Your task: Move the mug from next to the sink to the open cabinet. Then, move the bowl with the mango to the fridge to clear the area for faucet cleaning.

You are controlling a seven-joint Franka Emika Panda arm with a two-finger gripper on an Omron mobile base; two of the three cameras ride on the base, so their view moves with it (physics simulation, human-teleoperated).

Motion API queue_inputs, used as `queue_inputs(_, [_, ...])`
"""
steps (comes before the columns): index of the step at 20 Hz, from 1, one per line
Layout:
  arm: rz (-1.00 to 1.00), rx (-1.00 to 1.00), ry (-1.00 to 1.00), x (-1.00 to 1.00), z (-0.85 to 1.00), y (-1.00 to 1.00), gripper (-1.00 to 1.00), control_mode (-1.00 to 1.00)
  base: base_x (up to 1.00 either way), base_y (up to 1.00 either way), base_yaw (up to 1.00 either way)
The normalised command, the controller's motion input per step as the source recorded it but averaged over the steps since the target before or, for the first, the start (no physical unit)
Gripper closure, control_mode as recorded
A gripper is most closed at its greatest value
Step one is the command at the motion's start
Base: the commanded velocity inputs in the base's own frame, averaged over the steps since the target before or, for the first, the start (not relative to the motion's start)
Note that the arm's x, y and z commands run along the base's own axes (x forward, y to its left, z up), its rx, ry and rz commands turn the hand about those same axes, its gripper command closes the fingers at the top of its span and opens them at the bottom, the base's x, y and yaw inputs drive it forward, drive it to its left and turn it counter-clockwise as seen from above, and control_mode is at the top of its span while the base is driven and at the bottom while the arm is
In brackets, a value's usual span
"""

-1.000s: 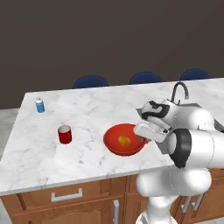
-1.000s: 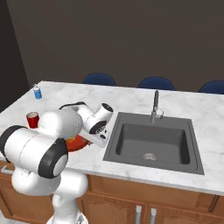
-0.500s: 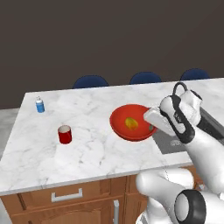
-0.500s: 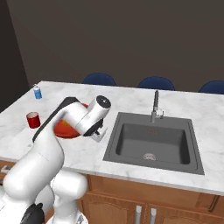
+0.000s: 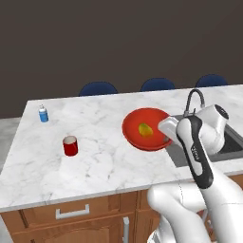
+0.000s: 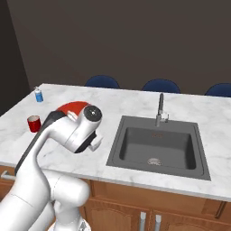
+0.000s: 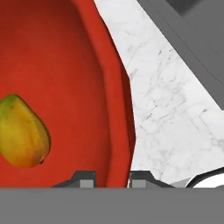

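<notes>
Mango (image 5: 144, 129) lies in the bowl (image 5: 135, 126), just left of the sink (image 6: 158, 146). Mug (image 5: 70, 145) stands well left of the bowl on the tabletop (image 5: 95, 161); bottle (image 5: 43, 114) behind it. Faucet (image 6: 159, 108) behind the sink.

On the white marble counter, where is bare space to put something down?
Bare marble lies between the small red mug and the wide red bowl, and in front of the mug. It is crowded by the dark grey sink, where the claw straddles the bowl's rim.
</notes>
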Motion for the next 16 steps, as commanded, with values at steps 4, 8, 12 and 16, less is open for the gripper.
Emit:
queue_inputs(4, [-0.04,0.00,-0.06,-0.23,0.12,-0.04,1.00,-1.00,0.00,0.00,0.00])
queue_inputs(8, [-0.05,0.00,-0.12,-0.36,0.21,-0.06,1.00,-1.00,0.00,0.00,0.00])
queue_inputs(12, [-0.14,0.01,-0.10,-0.40,0.30,-0.12,1.00,-1.00,0.00,0.00,0.00])
queue_inputs(16, [-0.15,0.00,-0.10,-0.40,0.37,-0.09,1.00,-1.00,0.00,0.00,0.00])
